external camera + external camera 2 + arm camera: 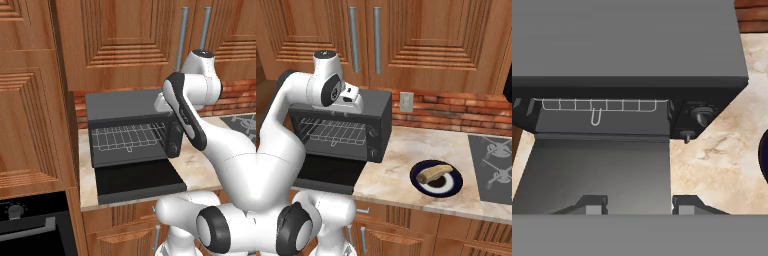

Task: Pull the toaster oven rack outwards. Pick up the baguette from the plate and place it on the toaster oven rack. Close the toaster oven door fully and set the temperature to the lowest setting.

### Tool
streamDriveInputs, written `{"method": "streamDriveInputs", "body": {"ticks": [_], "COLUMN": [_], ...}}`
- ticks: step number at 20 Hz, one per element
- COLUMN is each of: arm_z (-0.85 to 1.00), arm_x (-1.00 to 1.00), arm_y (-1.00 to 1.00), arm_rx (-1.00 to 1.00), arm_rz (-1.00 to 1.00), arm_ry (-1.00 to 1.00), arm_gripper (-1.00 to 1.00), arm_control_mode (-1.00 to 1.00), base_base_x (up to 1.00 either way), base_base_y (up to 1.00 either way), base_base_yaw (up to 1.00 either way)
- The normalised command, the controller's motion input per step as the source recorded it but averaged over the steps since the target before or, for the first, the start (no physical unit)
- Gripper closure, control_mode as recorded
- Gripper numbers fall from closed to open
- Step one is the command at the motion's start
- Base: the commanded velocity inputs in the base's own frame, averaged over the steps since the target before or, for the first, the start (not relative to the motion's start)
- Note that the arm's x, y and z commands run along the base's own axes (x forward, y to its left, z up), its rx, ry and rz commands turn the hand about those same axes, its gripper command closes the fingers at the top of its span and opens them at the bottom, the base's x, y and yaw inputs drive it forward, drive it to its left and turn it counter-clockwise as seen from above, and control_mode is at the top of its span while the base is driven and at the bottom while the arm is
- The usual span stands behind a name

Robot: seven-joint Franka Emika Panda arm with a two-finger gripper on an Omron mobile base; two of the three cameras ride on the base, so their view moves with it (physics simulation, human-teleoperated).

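Note:
The toaster oven [125, 104] stands on the counter with its door [140, 181] folded down flat and open. The rack [127, 137] sits inside the cavity, its front wire and small loop visible in the hand view [602, 106]. My gripper [639, 204] hovers above the toaster oven's front edge, looking down on the door [597, 170], open with nothing between the fingers. The baguette [433, 173] lies on the plate [454, 188] on the counter to the right of the toaster oven [373, 107].
Two control knobs [702, 116] sit on the toaster oven's right strip. A stovetop [493, 160] lies at the far right. A built-in black oven [30, 225] sits low on the left. Wooden cabinets hang above; an outlet [406, 102] is on the brick wall.

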Motion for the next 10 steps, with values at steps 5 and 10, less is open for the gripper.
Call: {"method": "streamDriveInputs", "body": {"ticks": [5,10], "arm_z": [-0.03,-0.13], "arm_x": [-0.02,-0.02], "arm_y": [0.0,0.0], "arm_rx": [0.0,0.0], "arm_rz": [0.0,0.0], "arm_ry": [0.0,0.01], "arm_gripper": [-1.0,-1.0], "arm_control_mode": [-1.0,-1.0], "base_base_x": [0.0,0.0], "base_base_y": [0.0,0.0], "base_base_yaw": [0.0,0.0]}}
